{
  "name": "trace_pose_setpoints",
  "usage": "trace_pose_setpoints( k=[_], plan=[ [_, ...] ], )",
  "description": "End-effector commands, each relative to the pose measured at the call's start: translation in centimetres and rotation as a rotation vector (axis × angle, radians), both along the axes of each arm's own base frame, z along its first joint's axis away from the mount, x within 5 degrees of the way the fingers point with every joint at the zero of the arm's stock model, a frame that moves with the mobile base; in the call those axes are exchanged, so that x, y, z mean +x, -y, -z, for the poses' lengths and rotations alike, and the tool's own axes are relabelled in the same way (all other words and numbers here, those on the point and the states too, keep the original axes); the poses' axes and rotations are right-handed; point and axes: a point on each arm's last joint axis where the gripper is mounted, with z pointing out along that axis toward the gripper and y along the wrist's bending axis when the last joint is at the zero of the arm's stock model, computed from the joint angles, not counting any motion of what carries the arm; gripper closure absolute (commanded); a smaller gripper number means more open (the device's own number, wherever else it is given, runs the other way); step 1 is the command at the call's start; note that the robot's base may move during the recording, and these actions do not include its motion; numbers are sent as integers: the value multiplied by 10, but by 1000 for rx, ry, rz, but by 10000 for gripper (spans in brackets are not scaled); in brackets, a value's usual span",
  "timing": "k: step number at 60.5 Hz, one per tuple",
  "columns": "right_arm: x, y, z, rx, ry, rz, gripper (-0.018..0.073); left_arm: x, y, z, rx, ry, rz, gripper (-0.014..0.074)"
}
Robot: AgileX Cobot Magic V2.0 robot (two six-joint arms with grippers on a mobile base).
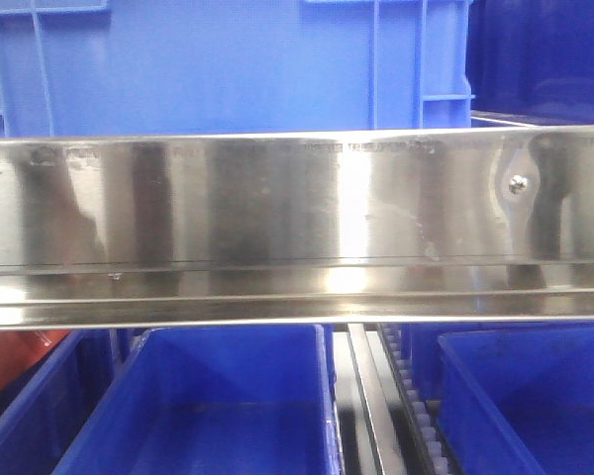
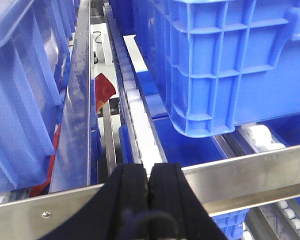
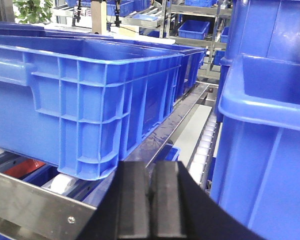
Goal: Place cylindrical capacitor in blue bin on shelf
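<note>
Both black padded grippers, left (image 2: 150,187) and right (image 3: 150,192), jaws together, apparently empty. Capacitor unseen. Risk: striking shiny steel shelf rail (image 1: 297,213) beside ribbed blue plastic bins (image 3: 85,95).

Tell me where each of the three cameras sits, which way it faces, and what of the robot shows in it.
Exterior front-facing: level with the shelf rail, facing it squarely; blue bins above and below; no robot part shows.
Left wrist-mounted: behind the left tool, fingers pressed together, looking along the roller track under a ribbed blue crate.
Right wrist-mounted: behind the right tool, also closed, facing blue crates.
Shared: steel rails and blue bins; no capacitor visible.
</note>
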Motion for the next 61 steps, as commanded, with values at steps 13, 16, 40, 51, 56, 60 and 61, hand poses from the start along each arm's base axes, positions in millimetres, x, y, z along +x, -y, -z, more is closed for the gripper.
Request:
trace_pose_setpoints(
  k=[13, 16, 40, 51, 56, 60, 61],
  plan=[
    [0, 1, -2, 2, 28, 13, 641, -1, 0, -2, -12, 22, -5, 708],
    [0, 1, -2, 2, 28, 13, 641, -1, 0, -2, -12, 22, -5, 708],
    [0, 1, -2, 2, 28, 13, 641, -1, -5, 22, -55, 237, -121, 708],
    [0, 1, -2, 2, 28, 13, 641, -3, -5, 73, -87, 306, -144, 708],
    [0, 1, -2, 2, 28, 13, 641, 0, -5, 94, -90, 326, -144, 708],
    [0, 1, -2, 2, 28, 13, 641, 6, -4, 111, -92, 338, -143, 708],
    [0, 1, -2, 2, 28, 13, 641, 8, -4, 117, -92, 333, -144, 708]
  ],
)
